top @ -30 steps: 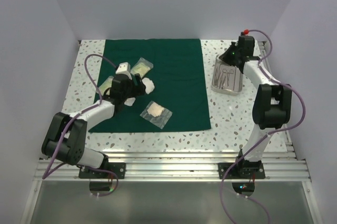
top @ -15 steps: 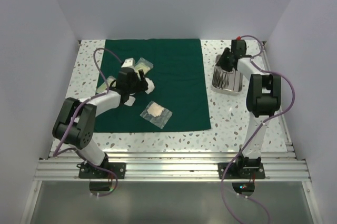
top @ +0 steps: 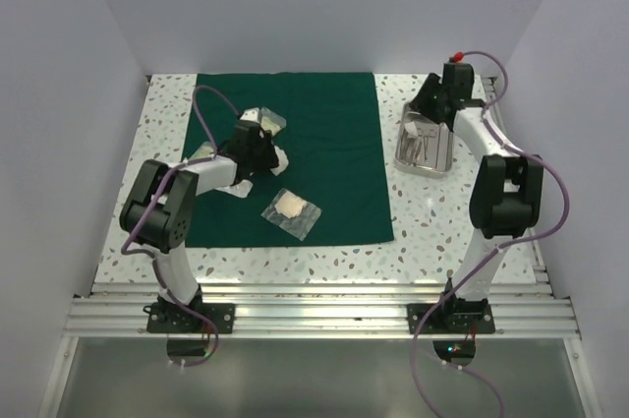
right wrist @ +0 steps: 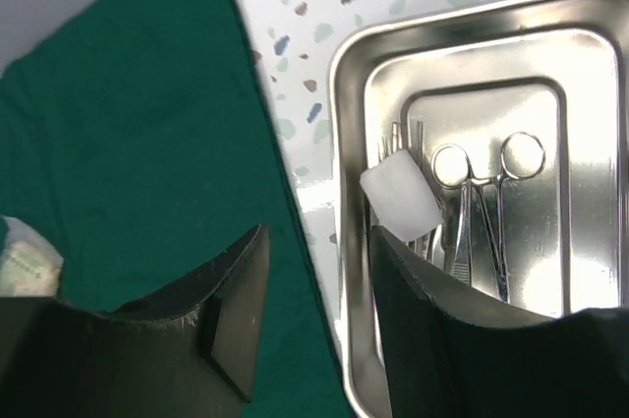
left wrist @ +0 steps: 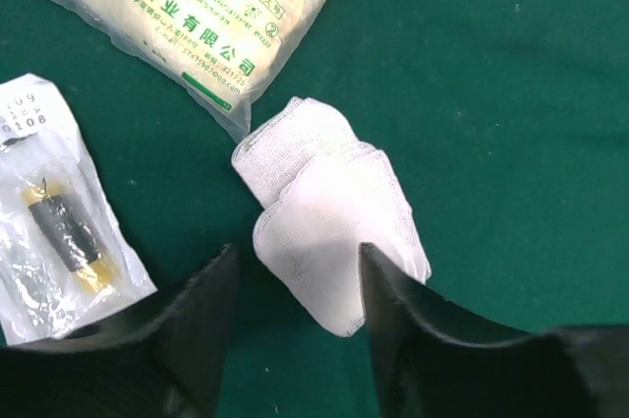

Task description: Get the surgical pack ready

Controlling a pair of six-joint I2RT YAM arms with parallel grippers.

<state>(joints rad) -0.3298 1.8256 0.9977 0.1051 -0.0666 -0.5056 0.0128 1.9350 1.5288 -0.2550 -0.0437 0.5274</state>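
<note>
The green cloth [top: 324,143] is spread flat on the surface [top: 432,211], and the pack's items are being gathered. The left claw [left wrist: 300,266] is held partly open and empty over a folded gauze pad [left wrist: 334,211]; lowering and closing seems called for next. The right claw [right wrist: 316,241] is poised, parted and empty, above the steel tray [right wrist: 344,74] of instruments [right wrist: 482,202], beside the cloth

On the tabletop [top: 442,216], the tray [top: 423,167] holding instruments [right wrist: 482,211] sits right of the cloth [top: 329,138]; gauze pouches [top: 292,211] lie on the cloth's left half.

Both arms stretch forward, the left gripper [left wrist: 295,268] and the right gripper [right wrist: 316,243] pointing down, jaws parted
</note>
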